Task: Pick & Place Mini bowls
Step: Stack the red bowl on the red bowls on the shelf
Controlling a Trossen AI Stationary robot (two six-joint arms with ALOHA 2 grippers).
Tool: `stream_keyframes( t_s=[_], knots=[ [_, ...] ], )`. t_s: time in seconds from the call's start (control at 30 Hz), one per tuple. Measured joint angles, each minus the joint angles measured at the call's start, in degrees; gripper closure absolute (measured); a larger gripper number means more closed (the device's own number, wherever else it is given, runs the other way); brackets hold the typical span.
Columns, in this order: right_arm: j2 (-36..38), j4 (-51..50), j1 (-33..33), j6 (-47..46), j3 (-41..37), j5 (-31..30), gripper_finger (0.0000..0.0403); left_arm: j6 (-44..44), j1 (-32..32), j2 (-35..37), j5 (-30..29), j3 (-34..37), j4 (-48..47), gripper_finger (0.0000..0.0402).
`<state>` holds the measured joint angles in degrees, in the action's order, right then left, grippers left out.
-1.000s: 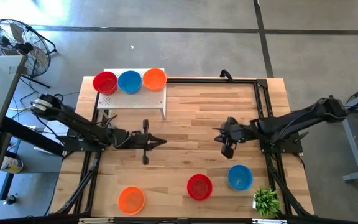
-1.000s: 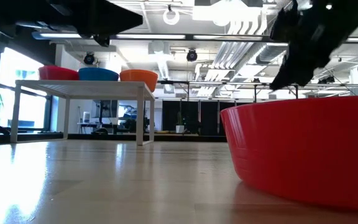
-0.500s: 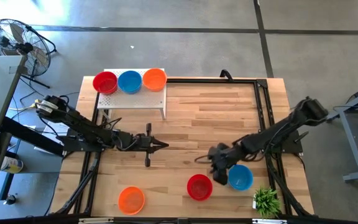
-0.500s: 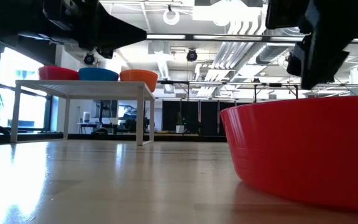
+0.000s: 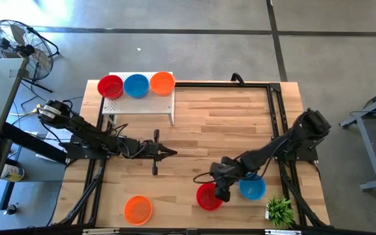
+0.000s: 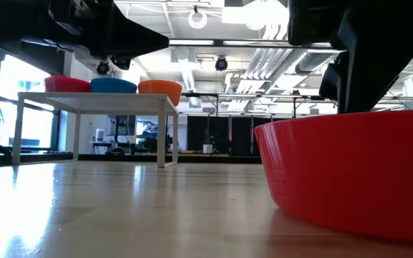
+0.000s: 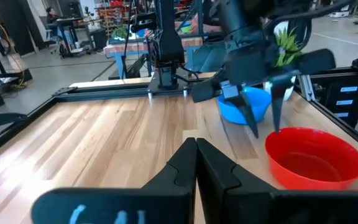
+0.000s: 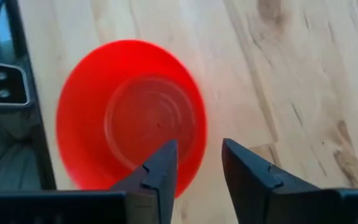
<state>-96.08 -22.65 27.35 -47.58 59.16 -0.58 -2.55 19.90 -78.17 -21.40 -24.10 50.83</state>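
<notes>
A red mini bowl [image 5: 207, 198] stands upright on the table near its front edge, with a blue one [image 5: 254, 187] to its right and an orange one [image 5: 138, 209] to its left. My right gripper [image 8: 197, 165] hovers open over the red bowl's rim [image 8: 199, 134], one finger above the inside and one outside, touching nothing. It also shows in the left wrist view, where the right gripper [image 7: 266, 130] hangs above the red bowl [image 7: 314, 160]. My left gripper [image 5: 167, 152] waits shut at mid-table, holding nothing.
A white perforated stand [image 5: 141, 103] at the far left carries a red [image 5: 110, 86], a blue [image 5: 136, 85] and an orange bowl [image 5: 162, 83]. A small green plant [image 5: 279, 211] sits at the near right corner. Black rails [image 5: 276, 104] frame the table.
My right gripper has swung from mid-table toward the near edge and somewhat left, descending until it hangs over the red bowl. My left gripper has dipped slightly. The bowls have not moved.
</notes>
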Motion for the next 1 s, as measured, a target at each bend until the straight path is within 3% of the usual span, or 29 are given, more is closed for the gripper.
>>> stream_keyframes(
  t_s=[0.43,0.67,0.8,1.0],
  knots=[
    [-4.5,2.0,-2.3,0.6,0.0,2.6,0.0314,0.3,0.0,0.0,1.4,0.0,0.0,0.0401],
    [-6.2,2.0,-3.7,0.3,0.0,5.3,0.0388,0.6,0.0,0.0,1.4,0.0,0.0,0.0401],
    [-4.2,1.9,-5.8,-3.3,0.0,2.9,0.0392,0.9,0.0,0.0,1.4,0.0,0.0,0.0401],
    [-2.0,2.6,-11.6,-10.7,0.0,-7.0,0.0398,1.4,0.0,0.0,1.5,0.0,0.0,0.0401]
  ],
)
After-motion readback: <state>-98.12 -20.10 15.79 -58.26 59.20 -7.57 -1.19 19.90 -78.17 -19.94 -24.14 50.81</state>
